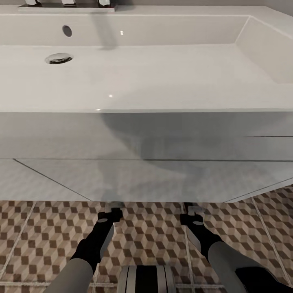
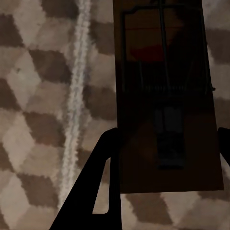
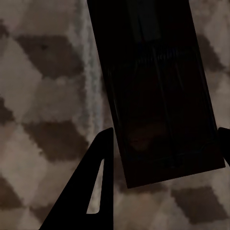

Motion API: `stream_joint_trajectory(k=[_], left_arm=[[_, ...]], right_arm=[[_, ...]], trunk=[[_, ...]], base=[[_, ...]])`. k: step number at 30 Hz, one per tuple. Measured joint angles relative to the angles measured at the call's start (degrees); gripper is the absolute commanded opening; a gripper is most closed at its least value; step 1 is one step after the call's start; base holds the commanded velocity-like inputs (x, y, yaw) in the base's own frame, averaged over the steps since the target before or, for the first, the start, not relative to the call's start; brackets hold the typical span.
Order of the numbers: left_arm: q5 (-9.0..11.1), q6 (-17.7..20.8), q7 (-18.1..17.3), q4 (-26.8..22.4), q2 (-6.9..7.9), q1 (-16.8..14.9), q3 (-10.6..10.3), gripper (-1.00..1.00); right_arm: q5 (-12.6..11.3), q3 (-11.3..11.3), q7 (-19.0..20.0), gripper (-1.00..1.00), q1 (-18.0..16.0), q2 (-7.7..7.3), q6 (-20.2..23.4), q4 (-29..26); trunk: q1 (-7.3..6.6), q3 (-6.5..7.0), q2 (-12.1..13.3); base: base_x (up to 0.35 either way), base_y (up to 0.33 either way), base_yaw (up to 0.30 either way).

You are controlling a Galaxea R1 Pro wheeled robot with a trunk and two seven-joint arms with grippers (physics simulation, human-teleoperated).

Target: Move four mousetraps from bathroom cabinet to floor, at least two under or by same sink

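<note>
Mousetraps sit clamped in both claws: left gripper (image 2: pixel 165 158) pinches one mousetrap (image 2: pixel 165 96), right gripper (image 3: pixel 165 153) another (image 3: pixel 158 86), under the sink (image 1: pixel 146 101) at twelve o'clock (likely for release onto the bathroom floor (image 1: pixel 154 240)).

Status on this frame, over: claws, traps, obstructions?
Left claw and right claw each shut on a flat brown wooden mousetrap. Both reach beneath the white sink, above cube-patterned floor tiles. No visible obstruction.

Both arms run from light grey upper segments into matt black forearms ending in small grey-and-black wrist housings, the left gripper (image 2: pixel 165 184) and right gripper (image 3: pixel 165 172) show flat black triangular fingers with a slot cut-out, and a grey-and-black ribbed trunk sits between.
</note>
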Motion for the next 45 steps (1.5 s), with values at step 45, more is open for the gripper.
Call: stream_joint_trajectory(k=[45], left_arm=[[-0.07, -10.15, -0.06, 0.98, -0.14, 0.0, 0.06, -1.0]], right_arm=[[-0.06, 0.15, 0.42, -1.0, 0.01, 0.0, -7.79, -0.04]], trunk=[[0.0, 0.0, 0.0]], base=[[0.0, 0.0, 0.0]])
